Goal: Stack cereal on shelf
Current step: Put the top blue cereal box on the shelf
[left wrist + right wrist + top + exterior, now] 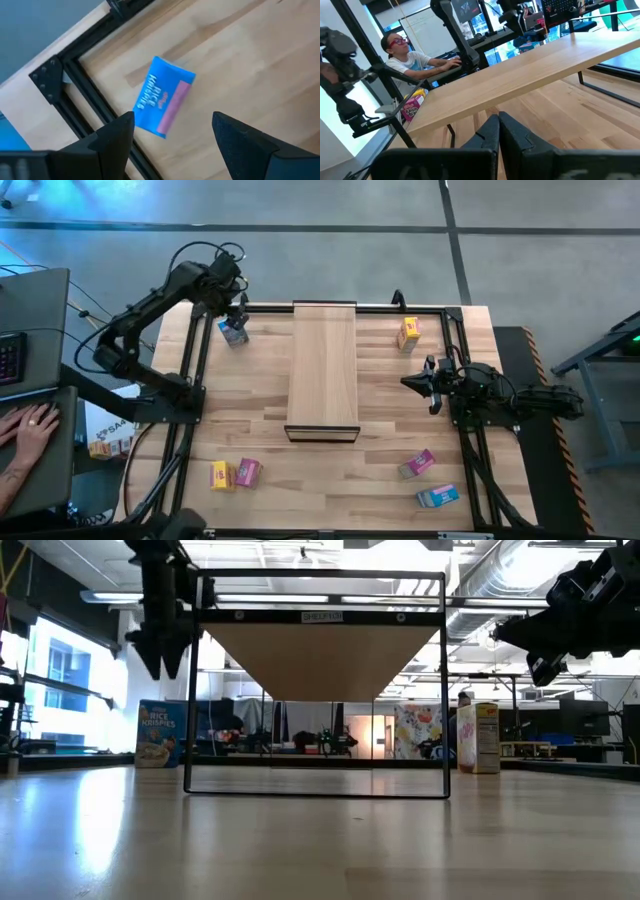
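High view puts the left gripper (238, 308) at the far-left corner of the butcher-block table (330, 480), fingers (112, 137) spread wide above a small blue cardboard cereal box (162, 96); whether that box stands or lies is hard to tell. Right gripper (412, 381) waits at the right side, fingers pressed together, holding nothing. A long pale-wood shelf (323, 365) spans the middle. Low view hides the near boxes.

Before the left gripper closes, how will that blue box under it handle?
The blue box is small printed cardboard, so probably light and easily crushed by a hard squeeze. It stands upright in the low view, so a nudge may tip it. The open left gripper hangs above it; the flat faces should grip fairly well.
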